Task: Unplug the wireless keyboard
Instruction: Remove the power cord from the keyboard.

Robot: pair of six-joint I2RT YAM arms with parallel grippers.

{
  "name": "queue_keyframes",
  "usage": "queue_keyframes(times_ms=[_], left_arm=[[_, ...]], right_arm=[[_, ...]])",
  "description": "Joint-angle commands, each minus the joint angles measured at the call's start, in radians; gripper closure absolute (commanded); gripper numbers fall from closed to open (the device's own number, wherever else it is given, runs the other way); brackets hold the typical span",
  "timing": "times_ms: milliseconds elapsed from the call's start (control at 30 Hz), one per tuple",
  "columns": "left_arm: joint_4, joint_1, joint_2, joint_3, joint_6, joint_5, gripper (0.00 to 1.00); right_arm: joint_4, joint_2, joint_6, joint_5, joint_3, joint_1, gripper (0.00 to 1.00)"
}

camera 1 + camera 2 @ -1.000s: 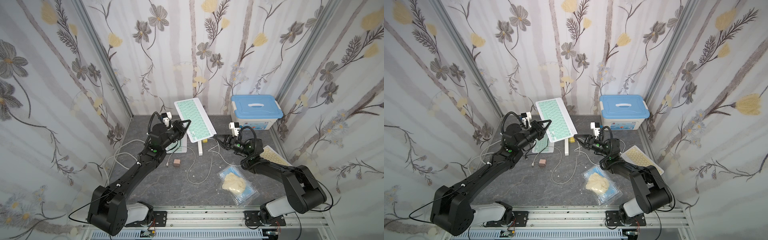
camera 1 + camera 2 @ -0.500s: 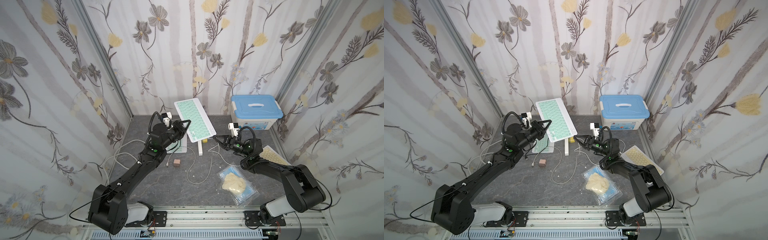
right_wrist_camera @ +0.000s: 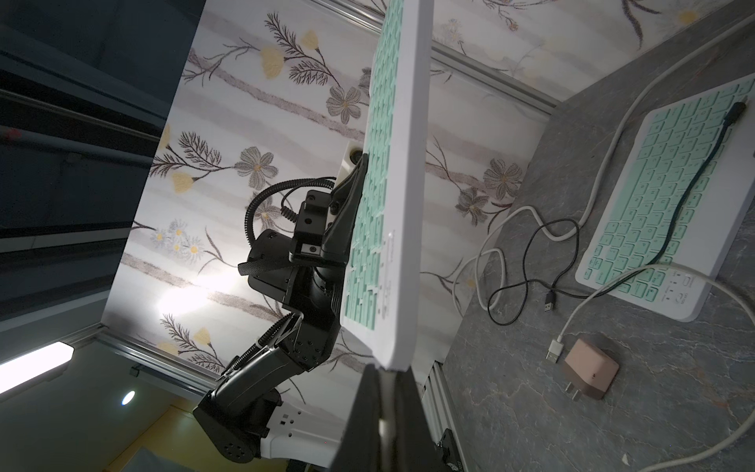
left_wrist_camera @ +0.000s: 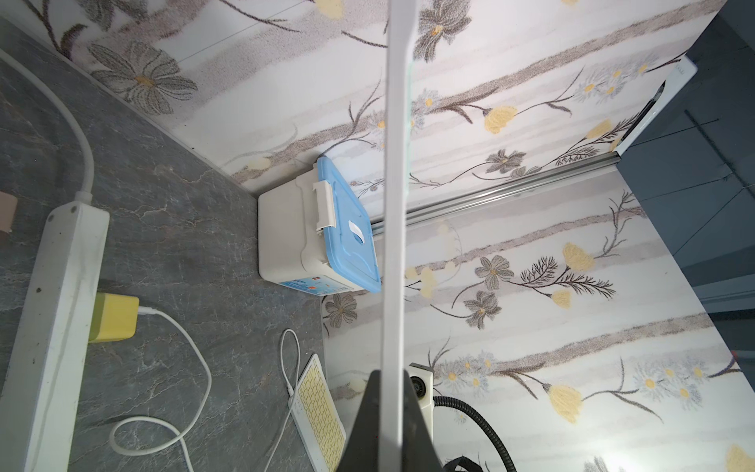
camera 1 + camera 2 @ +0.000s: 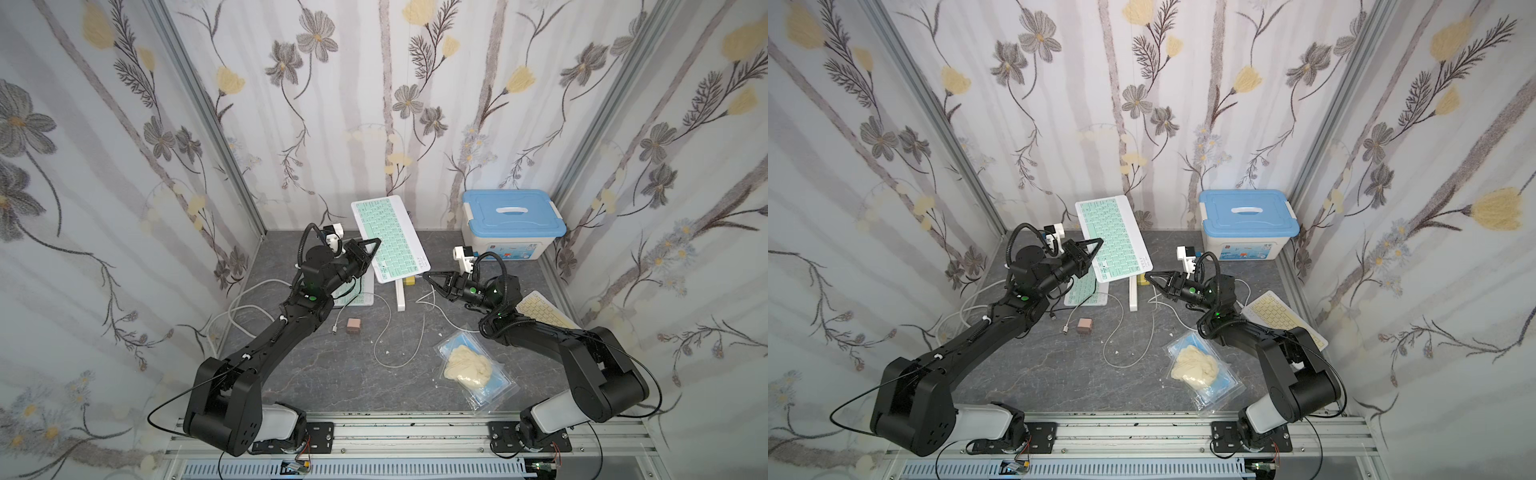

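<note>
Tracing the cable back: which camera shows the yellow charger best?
Left wrist: the yellow charger sits in the power strip, cable attached, unobstructed. Both top views show only a sliver beside the lifted keyboard. Right wrist misses it.

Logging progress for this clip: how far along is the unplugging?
Done: the left gripper holds the green keyboard lifted and tilted. In hand: the right gripper is shut at its near corner, apparently on the white cable's plug. Remaining: pulling the plug out; it still looks seated.
</note>
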Motion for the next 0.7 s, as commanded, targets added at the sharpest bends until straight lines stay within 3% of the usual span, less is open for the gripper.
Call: queue_keyframes(times_ms=[0,300,667], left_arm=[[0.112,0.025,-0.003,0.019,-0.032,-0.048,1.00],[0.169,0.038,-0.020,0.008,0.013,-0.066,1.00],[0.259,0.046,-0.050,-0.076,0.006,-0.216,1.00]], right_arm=[[0.016,-0.010,-0.051,-0.070,-0.007,0.001,1.00],[-0.044,-0.031,-0.102,-0.075,0.003,0.005,1.00],[-0.085,0.028,-0.143,-0.078,0.101,0.044,1.00]])
